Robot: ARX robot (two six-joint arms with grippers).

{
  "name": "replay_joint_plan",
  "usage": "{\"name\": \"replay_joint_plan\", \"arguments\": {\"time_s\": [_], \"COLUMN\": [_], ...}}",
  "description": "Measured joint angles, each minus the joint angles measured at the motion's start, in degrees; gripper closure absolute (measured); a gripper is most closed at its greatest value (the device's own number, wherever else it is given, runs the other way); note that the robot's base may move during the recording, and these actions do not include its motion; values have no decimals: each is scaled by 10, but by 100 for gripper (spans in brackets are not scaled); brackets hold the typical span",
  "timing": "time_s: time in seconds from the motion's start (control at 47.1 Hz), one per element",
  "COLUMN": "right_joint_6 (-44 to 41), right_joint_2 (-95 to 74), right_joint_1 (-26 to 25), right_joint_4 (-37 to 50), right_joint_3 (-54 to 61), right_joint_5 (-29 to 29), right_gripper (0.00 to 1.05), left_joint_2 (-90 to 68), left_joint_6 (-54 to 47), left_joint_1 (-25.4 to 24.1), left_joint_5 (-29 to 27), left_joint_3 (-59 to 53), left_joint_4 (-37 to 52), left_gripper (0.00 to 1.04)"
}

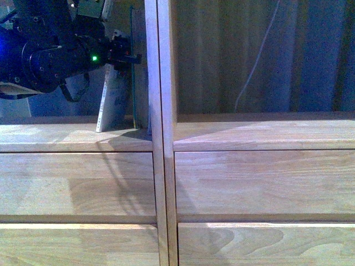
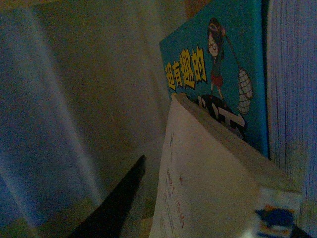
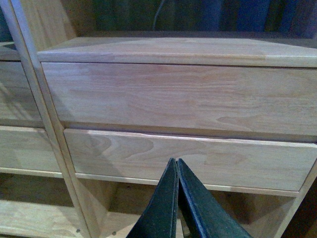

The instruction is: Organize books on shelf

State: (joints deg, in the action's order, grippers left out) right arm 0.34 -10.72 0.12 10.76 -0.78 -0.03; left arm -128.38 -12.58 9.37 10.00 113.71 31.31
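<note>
In the front view two thin books stand in the left compartment of the light-wood shelf [image 1: 161, 166]. The white paperback [image 1: 108, 102] leans. The dark-green-spined book [image 1: 133, 83] stands upright by the centre divider. My left gripper [image 1: 123, 55] is open at the books' upper ends. In the left wrist view the white paperback [image 2: 208, 183] lies between the open jaws, with one dark finger [image 2: 119, 203] to its side. Behind it shows the other book's teal cartoon cover [image 2: 223, 64]. My right gripper [image 3: 176, 166] is shut and empty, facing the drawer fronts [image 3: 188, 94].
The right compartment [image 1: 260, 61] has a dark curtain and a thin white cable [image 1: 258, 55] behind it. Plain drawer fronts [image 1: 260, 183] fill the rows below. In the right wrist view an open compartment [image 3: 124, 208] lies under the drawers.
</note>
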Motion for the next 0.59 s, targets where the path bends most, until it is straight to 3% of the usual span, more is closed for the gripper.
{"name": "replay_joint_plan", "arguments": {"time_s": [0.127,0.276,0.594], "right_joint_6": [0,0,0], "right_joint_2": [72,103,104], "right_joint_1": [0,0,0], "right_joint_4": [-92,-106,-107], "right_joint_3": [0,0,0], "right_joint_5": [0,-1,0], "right_gripper": [102,102,102], "left_joint_2": [3,20,79], "left_joint_6": [5,13,61], "left_joint_1": [1,-2,-2], "left_joint_5": [-11,-23,-25], "left_joint_3": [-36,-78,-154], "left_joint_4": [18,21,25], "left_gripper": [32,7,7]}}
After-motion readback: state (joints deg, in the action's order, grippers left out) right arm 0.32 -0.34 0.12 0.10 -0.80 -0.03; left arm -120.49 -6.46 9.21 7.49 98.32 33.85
